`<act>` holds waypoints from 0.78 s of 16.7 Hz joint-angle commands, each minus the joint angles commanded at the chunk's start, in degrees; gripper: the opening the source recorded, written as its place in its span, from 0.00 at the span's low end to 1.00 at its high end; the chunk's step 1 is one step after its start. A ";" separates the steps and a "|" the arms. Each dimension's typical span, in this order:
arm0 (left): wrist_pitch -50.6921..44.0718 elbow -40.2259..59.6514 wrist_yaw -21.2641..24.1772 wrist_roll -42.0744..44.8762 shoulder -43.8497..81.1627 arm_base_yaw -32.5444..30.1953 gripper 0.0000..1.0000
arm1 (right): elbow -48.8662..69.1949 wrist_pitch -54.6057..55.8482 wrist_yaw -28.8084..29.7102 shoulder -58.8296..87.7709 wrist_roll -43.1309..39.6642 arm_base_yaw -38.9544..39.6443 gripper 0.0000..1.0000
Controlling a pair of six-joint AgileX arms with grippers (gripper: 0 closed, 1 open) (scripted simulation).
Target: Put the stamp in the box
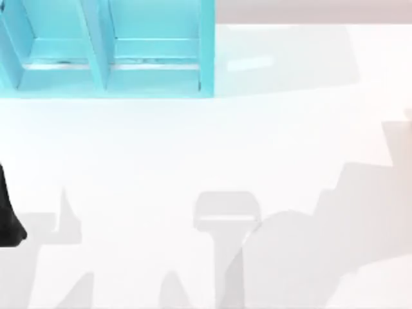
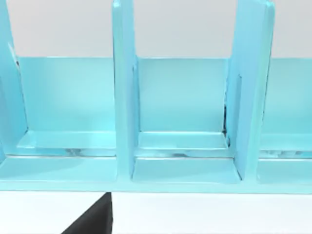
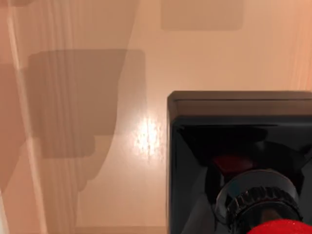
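The stamp lies right under my right wrist camera, very close. Its black squarish base (image 3: pixel 239 146) and glossy red knob (image 3: pixel 282 228) show above a tan surface. The box (image 1: pixel 106 80) is a light-blue open case with upright dividers, standing at the table's back left. My left arm (image 1: pixel 9 219) is a black shape at the table's left edge. In the left wrist view a black part of my left gripper (image 2: pixel 90 222) points at the box's compartments (image 2: pixel 185 170) from a short way off. Nothing lies inside the compartments I can see.
The white table (image 1: pixel 212 154) stretches from the box to the front and right, crossed by grey shadows of the arms. The box's dividers (image 2: pixel 124 97) split it into narrow bays open toward the front.
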 joint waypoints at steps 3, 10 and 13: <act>0.00 0.00 0.00 0.00 0.00 0.00 1.00 | -6.87 6.47 -0.15 -0.17 -0.09 0.11 0.00; 0.00 0.00 0.00 0.00 0.00 0.00 1.00 | -8.99 8.53 -0.09 -0.04 -0.06 -0.05 0.08; 0.00 0.00 0.00 0.00 0.00 0.00 1.00 | -8.99 8.53 -0.09 -0.04 -0.06 -0.05 0.30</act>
